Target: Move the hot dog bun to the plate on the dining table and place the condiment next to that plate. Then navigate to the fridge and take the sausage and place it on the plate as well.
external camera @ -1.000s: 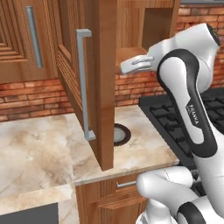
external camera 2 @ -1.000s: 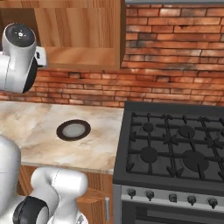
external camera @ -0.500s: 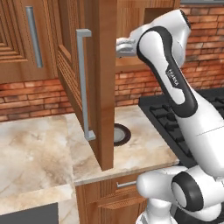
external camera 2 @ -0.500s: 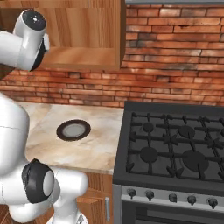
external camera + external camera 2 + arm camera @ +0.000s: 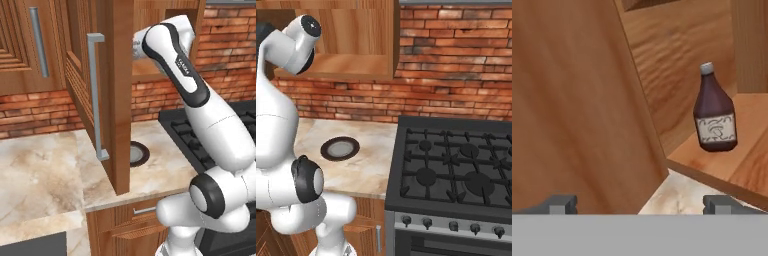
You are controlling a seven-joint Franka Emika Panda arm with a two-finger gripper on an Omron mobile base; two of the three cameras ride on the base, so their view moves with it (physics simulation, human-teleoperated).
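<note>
The pincer (image 5: 640, 204) is released, its two dark fingertips (image 5: 562, 204) standing wide apart at the bottom of the hand view with nothing between them, close to the open cabinet door (image 5: 572, 110) at 9 to 11 o'clock. The condiment (image 5: 714, 110) stands upright at about 2 o'clock on the wooden cabinet shelf (image 5: 737, 160), clear of the pincer. In the left base view the arm (image 5: 200, 105) reaches up behind the door (image 5: 112, 95) into the cabinet, above the marbled counter (image 5: 45, 170) with its dark round ring (image 5: 137, 153), and the stove (image 5: 456, 170) lies at 3 o'clock.

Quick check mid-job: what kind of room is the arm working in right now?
A home kitchen, most likely: a gas stove, a marbled counter under wooden wall cabinets, and a brick backsplash.
</note>
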